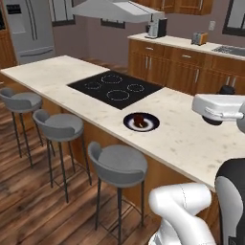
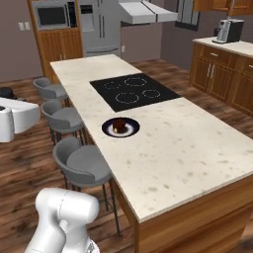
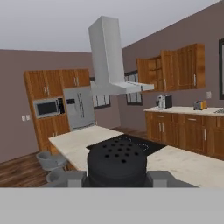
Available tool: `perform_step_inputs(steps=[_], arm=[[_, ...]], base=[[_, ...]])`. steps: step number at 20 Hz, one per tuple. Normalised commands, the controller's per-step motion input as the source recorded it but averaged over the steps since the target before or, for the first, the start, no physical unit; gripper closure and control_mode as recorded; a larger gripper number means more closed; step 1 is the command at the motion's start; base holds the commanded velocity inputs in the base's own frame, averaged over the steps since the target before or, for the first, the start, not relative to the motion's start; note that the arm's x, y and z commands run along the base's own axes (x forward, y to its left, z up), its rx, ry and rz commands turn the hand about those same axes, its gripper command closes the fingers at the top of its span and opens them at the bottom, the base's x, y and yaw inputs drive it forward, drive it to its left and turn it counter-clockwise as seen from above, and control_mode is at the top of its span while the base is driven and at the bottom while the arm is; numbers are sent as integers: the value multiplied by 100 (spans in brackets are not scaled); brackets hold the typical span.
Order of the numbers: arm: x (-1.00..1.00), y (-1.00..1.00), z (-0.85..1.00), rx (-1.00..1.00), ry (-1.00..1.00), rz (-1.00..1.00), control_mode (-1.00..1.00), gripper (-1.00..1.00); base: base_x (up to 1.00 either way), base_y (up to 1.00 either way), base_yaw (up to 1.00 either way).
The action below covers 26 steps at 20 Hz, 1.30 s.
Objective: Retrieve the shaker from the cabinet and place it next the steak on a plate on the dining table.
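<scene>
Your gripper (image 3: 117,178) holds the shaker (image 3: 117,162) between its fingers. The steak (image 1: 139,118) sits on the plate (image 1: 151,125) on the counter (image 1: 191,139), beside the cooktop (image 1: 115,87).

Just ahead of the gripper's tips, the shaker (image 3: 117,162) is black with dotted holes. Beyond it, beige speckled dining table (image 1: 191,139), navy-rimmed white plate (image 1: 150,125), reddish-brown steak (image 1: 139,119).
</scene>
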Motion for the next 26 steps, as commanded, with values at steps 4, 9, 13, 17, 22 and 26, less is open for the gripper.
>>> perform_step_inputs(steps=[4, 9, 13, 17, 22, 26], arm=[[0, 0, 0, 0, 0, 0, 100, 100], [0, 0, 0, 0, 0, 0, 100, 100], [0, 0, 0, 0, 0, 0, 100, 100], [0, 0, 0, 0, 0, 0, 100, 100], [0, 0, 0, 0, 0, 0, 100, 100], [0, 0, 0, 0, 0, 0, 100, 100]], base=[[79, -15, -30], [73, 19, -39], [80, 6, -43], [81, 0, -37], [69, 0, -10], [78, -18, 3]])
